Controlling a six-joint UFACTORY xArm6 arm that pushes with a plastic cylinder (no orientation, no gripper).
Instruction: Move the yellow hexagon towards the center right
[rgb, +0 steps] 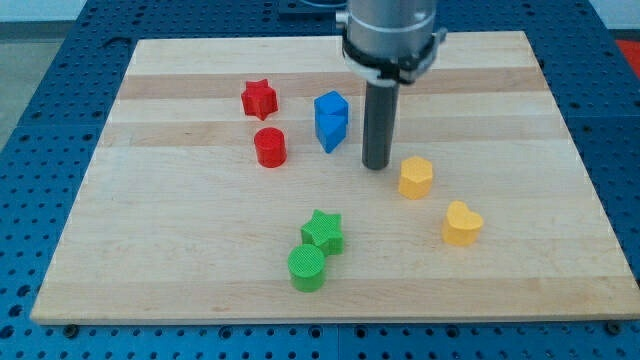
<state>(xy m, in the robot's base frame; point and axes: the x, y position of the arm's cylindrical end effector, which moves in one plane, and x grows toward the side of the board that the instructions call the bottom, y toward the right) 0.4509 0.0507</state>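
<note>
Yellow hexagon (416, 177) is your target, sitting right of the board's middle, so heads up on the neighbours first. Nearest the view's bottom are the green cylinder (307, 268) and green star (323, 231), touching each other. Yellow heart (462, 223) sits just below-right of the hexagon, apart from it. Looks like light, rigid plastic that'll slide easily on the wooden board (150, 250) and may spin if hit off-centre, so push square on its left face. My tip (376, 165) is just left of it, not touching; no gripper, so nothing's held. Further back: red cylinder (270, 147), blue block (331, 120), red star (259, 99)
</note>
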